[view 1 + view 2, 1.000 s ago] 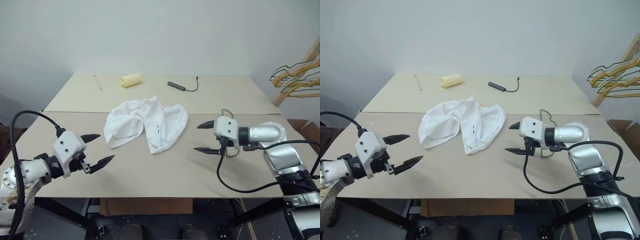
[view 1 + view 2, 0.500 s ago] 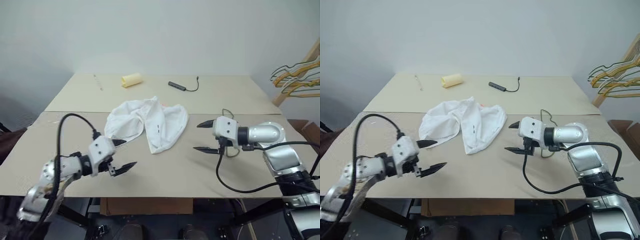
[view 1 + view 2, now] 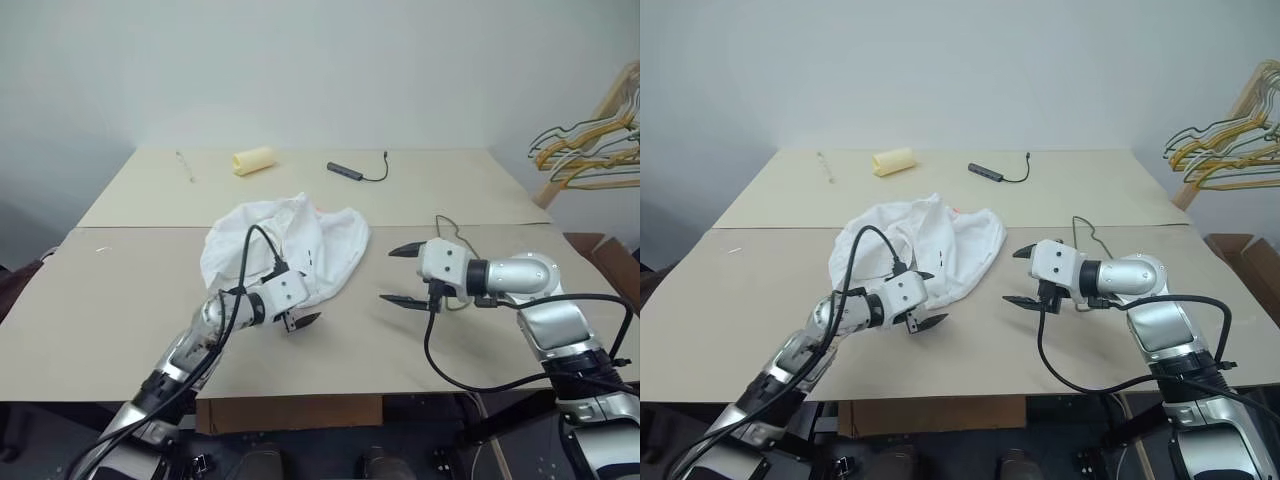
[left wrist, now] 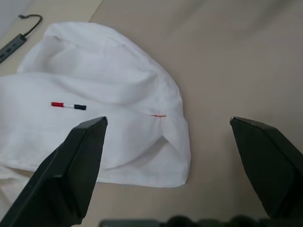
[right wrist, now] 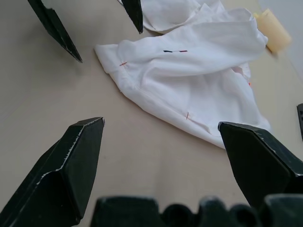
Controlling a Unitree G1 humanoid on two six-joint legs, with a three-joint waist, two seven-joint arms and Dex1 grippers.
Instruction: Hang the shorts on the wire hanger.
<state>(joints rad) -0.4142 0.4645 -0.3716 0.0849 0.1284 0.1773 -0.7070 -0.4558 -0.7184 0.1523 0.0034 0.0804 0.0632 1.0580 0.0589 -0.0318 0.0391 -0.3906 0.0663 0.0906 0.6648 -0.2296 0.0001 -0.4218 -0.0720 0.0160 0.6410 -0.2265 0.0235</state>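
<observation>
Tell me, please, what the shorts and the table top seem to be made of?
The shorts: soft thin woven cloth, probably cotton, matte white; it lies in folds and wrinkles, with stitched hems. The table: looks like matte beige board, maybe cardboard or painted wood; flat, no shine, with a seam across it.

White shorts [image 3: 285,250] crumpled mid-table [image 3: 120,300]. Left gripper [image 3: 298,296] at their near hem, fingers spread. Right gripper [image 3: 403,276] just beside the cloth, also spread, holding nothing. Yellow roll [image 3: 253,160] and black cable [image 3: 358,173] at far edge. Bunched hangers [image 3: 585,150] at right.
</observation>
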